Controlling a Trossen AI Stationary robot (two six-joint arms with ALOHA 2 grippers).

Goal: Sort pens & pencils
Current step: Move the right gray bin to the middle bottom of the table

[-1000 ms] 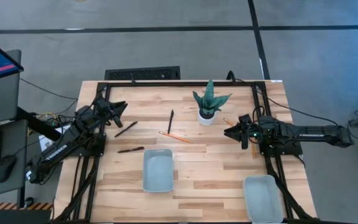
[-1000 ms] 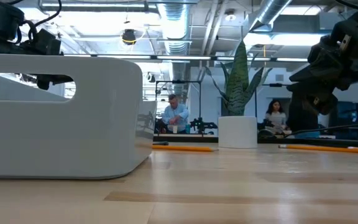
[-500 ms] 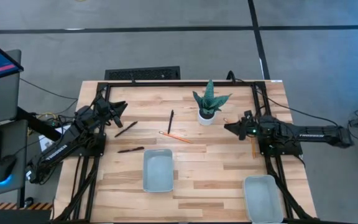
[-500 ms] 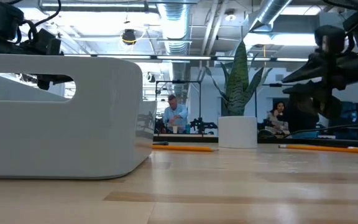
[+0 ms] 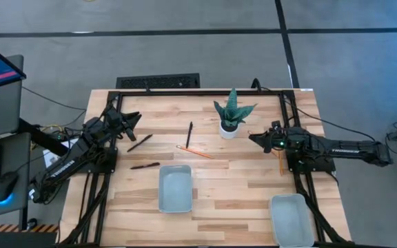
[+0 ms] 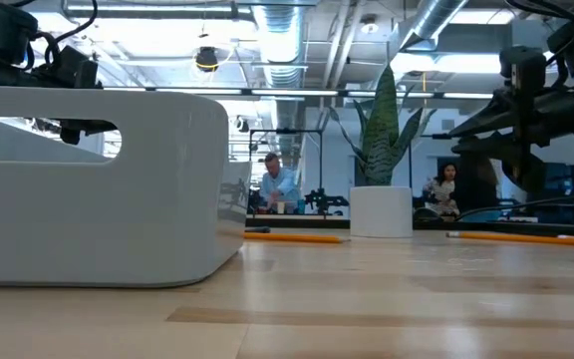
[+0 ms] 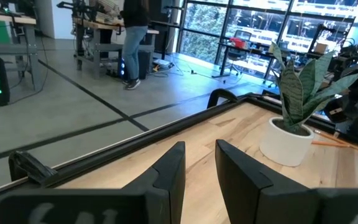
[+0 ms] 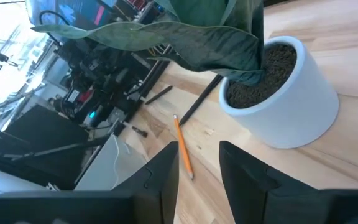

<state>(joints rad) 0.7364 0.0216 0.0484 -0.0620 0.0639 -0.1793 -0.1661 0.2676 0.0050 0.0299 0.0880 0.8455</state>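
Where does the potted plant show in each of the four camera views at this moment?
High view: potted plant at the table's far middle, left of the right gripper.
Low view: right of centre, behind an orange pencil.
Left wrist view: right side.
Right wrist view: upper right, close ahead.
Shared landmark: its white pot.

Both arms are matte black with blocky jointed links. The right arm (image 5: 336, 148) carries pale lettering along its forearm (illegible) and a small green light near its wrist. The left arm (image 5: 74, 158) trails dark cables.
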